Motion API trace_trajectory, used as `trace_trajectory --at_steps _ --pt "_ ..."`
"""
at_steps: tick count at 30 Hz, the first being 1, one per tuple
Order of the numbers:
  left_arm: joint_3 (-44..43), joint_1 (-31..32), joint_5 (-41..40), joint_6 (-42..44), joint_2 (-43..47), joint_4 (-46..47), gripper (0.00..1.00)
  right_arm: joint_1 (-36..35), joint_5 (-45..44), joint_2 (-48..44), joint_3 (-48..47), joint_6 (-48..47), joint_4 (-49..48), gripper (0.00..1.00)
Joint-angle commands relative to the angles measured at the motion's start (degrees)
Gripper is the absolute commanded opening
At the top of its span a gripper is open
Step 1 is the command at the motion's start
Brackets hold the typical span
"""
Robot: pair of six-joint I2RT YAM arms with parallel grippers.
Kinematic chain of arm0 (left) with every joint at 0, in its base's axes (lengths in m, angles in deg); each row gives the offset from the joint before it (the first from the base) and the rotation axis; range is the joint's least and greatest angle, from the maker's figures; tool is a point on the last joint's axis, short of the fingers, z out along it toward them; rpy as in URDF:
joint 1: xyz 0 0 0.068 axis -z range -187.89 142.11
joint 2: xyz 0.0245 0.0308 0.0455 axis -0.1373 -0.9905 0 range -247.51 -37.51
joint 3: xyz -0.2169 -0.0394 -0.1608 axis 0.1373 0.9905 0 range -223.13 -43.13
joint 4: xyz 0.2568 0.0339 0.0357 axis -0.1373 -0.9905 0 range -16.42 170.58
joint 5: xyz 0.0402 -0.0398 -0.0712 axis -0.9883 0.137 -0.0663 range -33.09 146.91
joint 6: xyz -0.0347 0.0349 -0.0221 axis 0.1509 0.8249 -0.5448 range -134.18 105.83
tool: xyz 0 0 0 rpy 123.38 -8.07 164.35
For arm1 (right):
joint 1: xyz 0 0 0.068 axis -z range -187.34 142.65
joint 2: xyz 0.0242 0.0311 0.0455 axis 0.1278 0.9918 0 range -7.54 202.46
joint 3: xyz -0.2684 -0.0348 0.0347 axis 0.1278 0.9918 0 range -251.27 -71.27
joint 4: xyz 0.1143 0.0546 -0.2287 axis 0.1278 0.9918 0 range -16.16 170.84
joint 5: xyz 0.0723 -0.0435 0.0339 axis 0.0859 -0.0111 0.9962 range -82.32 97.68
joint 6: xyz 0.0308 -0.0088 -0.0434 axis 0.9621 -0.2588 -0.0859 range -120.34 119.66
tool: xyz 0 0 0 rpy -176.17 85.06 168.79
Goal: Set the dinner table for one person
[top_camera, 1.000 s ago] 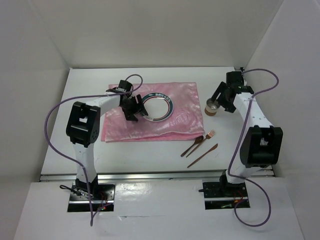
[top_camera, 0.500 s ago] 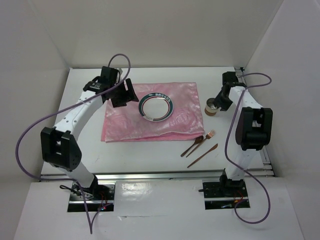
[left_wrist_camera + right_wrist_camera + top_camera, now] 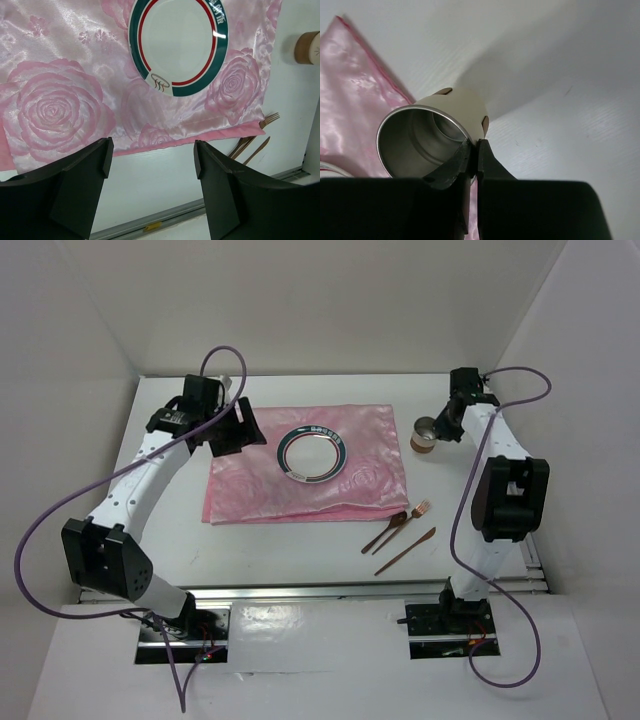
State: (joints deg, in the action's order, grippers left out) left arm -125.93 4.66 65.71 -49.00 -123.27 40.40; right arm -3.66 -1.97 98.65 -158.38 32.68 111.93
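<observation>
Right arm: reached to the far right of the dinner table [image 3: 300, 550], forearm stretched away from the base, wrist turned inward. My right gripper [image 3: 472, 150] is pressed together on the rim of the cup [image 3: 460, 110], one finger inside, one outside. I cannot tell whether the cup's base touches the worktop.

Left arm: swung out left, elbow low, left gripper [image 3: 152, 150] spread wide and empty above the far left part of the cloth [image 3: 55, 110].

Materials: cup is brushed metal inside, with a cream sleeve and brown patches. Cloth is shiny pink satin woven with roses. Plate [image 3: 177, 40] is round, glossy white, with green and red rings, and lies on the cloth. Copper-toned cutlery [image 3: 405, 525] lies on the matte white table, just off the cloth's near right corner.
</observation>
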Motion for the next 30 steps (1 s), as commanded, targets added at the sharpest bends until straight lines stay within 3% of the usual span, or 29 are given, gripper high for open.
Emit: trace_trajectory --at_steps 1,4,9,15,30 --pt "-0.2 -0.3 0.5 1.5 2.9 -0.5 0.82 -1.6 1.2 -4.2 -5.0 -2.1 -2.4 0.0" --pt "0.4 -0.3 0.5 1.5 4.5 -0.5 0.82 -4.1 2.4 -2.1 -10.1 -3.5 -2.9 0.0" --pt "1.4 -0.3 -0.1 2.0 7.1 -1.1 0.82 -9.7 1.4 9.5 -26.8 -4.7 1.7 0.0" --pt "5.5 -0.9 -0.8 2.0 8.8 -1.1 0.81 -13.1 -2.0 20.0 -40.5 -4.7 5.9 0.0" --pt "10.7 -1.4 0.2 0.8 11.6 0.7 0.81 -14.1 -0.2 29.3 -42.4 -3.0 5.7 0.01"
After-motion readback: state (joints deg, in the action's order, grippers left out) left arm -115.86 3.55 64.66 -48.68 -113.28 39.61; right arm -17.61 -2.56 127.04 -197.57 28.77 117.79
